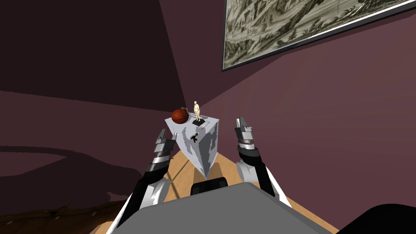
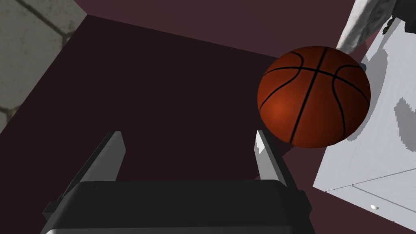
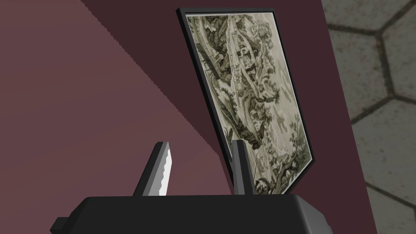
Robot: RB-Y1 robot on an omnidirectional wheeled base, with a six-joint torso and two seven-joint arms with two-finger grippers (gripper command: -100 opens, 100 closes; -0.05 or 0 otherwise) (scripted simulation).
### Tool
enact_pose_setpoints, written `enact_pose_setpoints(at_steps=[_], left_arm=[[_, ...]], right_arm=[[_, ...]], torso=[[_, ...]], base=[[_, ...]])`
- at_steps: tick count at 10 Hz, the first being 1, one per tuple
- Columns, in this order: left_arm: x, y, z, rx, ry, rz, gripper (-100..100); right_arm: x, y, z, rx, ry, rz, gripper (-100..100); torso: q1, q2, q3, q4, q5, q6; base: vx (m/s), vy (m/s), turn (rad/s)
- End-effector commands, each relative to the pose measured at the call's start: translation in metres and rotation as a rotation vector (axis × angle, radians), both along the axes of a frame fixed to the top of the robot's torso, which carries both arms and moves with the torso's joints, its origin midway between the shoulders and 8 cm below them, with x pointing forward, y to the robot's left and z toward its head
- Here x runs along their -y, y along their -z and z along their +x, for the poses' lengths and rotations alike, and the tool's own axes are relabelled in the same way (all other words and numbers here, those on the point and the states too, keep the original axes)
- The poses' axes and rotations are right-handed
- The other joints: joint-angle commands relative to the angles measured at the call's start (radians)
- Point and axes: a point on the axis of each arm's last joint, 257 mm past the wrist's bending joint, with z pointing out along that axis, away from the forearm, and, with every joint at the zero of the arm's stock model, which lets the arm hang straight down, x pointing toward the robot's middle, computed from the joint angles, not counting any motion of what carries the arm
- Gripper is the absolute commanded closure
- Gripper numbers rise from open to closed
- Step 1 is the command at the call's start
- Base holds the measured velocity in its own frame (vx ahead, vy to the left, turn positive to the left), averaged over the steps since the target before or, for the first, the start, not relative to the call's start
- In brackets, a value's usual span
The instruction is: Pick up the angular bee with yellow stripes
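A small dark angular figure, the bee (image 1: 193,137), shows against the white front of a cabinet (image 1: 205,152) that stands in the room's corner. Its stripes are too small to make out. My left gripper (image 1: 162,136) hangs just left of the cabinet and level with the bee; in the left wrist view it (image 2: 189,142) stands open with nothing between its fingers. My right gripper (image 1: 242,124) is raised to the right of the cabinet. Its fingers (image 3: 162,166) stand apart with a narrower gap and hold nothing.
An orange basketball (image 1: 180,116) (image 2: 315,97) rests at the cabinet's far left corner, close beside my left gripper. A pale figurine on a black base (image 1: 197,111) stands just right of it. Maroon walls close in behind the cabinet, and a wooden floor (image 1: 183,170) lies below.
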Motion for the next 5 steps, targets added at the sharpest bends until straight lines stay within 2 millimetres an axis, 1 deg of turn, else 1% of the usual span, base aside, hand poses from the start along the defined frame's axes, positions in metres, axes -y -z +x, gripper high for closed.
enact_pose_setpoints(at_steps=[1,3,4,5], left_arm=[[0.004,0.009,0.007,-0.046,0.015,-0.001,-100],[0.007,0.017,0.012,-0.083,0.027,-0.003,-100],[0.011,0.023,0.017,-0.115,0.04,-0.006,-100],[0.011,0.025,0.017,-0.122,0.04,-0.006,-100]], right_arm=[[0.0,0.0,0.0,0.0,0.0,0.0,0],[0.0,0.0,0.0,0.0,0.0,0.0,0],[0.0,0.0,0.0,0.0,0.0,0.0,0],[0.0,0.0,0.0,0.0,0.0,0.0,0]], torso=[[0.0,0.0,0.0,0.0,0.0,0.0],[0.001,0.0,0.0,0.0,0.0,0.0],[0.001,0.0,0.0,0.0,0.0,0.0],[0.001,0.0,0.0,0.0,0.0,0.0]], base=[[-0.01,0.057,-0.011],[-0.024,0.078,-0.018],[-0.017,0.068,-0.014],[-0.017,0.049,-0.011]])
